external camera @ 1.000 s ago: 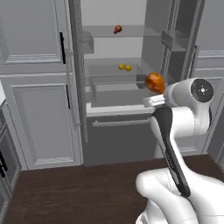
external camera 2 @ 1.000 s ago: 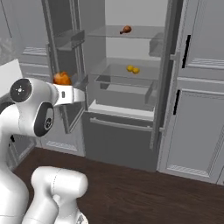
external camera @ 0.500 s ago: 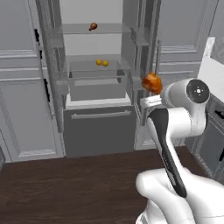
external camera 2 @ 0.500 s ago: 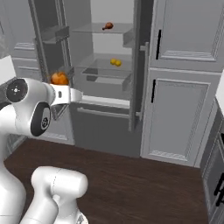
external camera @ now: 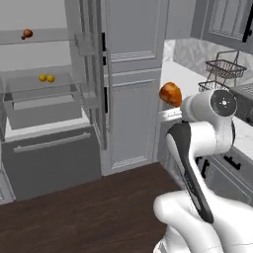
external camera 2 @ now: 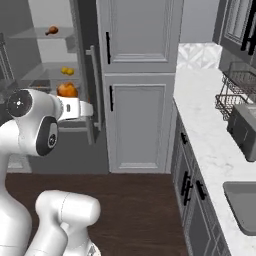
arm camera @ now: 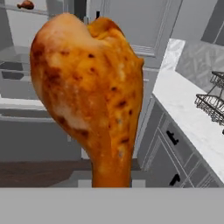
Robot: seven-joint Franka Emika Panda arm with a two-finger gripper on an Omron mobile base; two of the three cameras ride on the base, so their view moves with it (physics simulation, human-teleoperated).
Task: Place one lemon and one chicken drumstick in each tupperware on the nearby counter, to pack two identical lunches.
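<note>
My gripper (external camera: 167, 109) is shut on a browned chicken drumstick (external camera: 170, 94), held up at chest height in front of the tall grey cabinet. The same drumstick (arm camera: 94, 96) stands thick end up in the hand view and hides the fingertips. From the right it shows as an orange lump (external camera 2: 67, 90) above the hand. In the open fridge at left, another drumstick (external camera: 26, 33) lies on the top shelf and two lemons (external camera: 46, 78) on the shelf below. The white marble counter (external camera 2: 210, 125) runs along the right. The tupperware is out of view.
On the counter stand a wire basket (external camera 2: 237, 92) and a grey toaster (external camera 2: 244, 131), with a sink (external camera 2: 242, 205) nearer. Grey cabinet doors (external camera: 131, 118) with black handles lie straight ahead. Dark wood floor (external camera: 84, 207) spreads below.
The whole picture has slid left: the base has turned right, so the fridge now sits at the left edge and the counter has come into view. The drumstick stays gripped.
</note>
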